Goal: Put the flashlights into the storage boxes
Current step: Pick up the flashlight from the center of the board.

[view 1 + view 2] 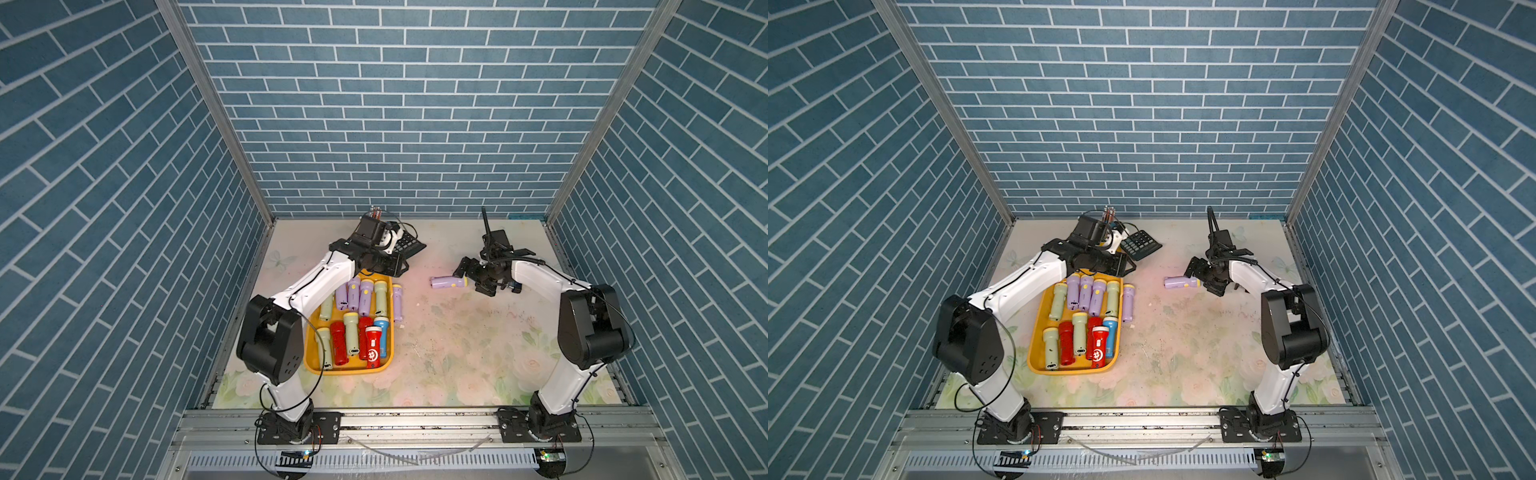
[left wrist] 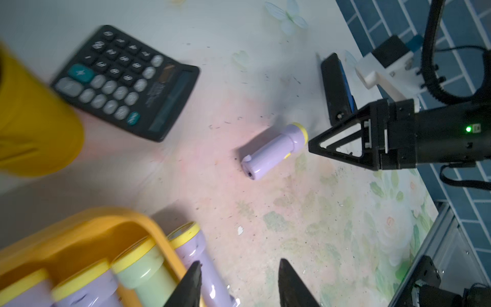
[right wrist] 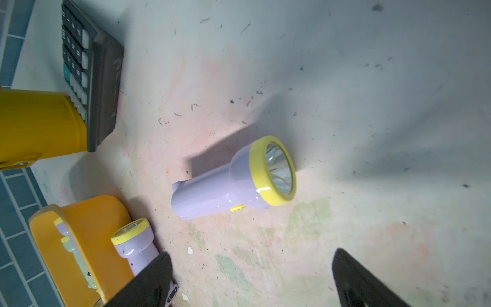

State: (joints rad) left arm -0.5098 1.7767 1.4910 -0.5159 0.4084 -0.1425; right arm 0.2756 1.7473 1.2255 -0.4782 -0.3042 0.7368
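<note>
I saw the left end effector [image 2: 240, 265] and right end effector [image 3: 251, 255] parted and empty, a lilac flashlight [image 3: 225, 188] on the table [image 1: 457, 353], calculator [image 2: 125, 82] lettering too blurred to read.

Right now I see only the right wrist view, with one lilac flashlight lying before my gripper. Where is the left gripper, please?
Observer: The left gripper hovers by the far corner of the tray, open, with nothing between its jaws.
Operator: Is the tray nearly full?
Observer: Yes. Two close rows of flashlights nearly cover its floor.
Operator: Is something near my arm that I cannot see?
Observer: A blue-black stapler lies close beside the right gripper.
</note>
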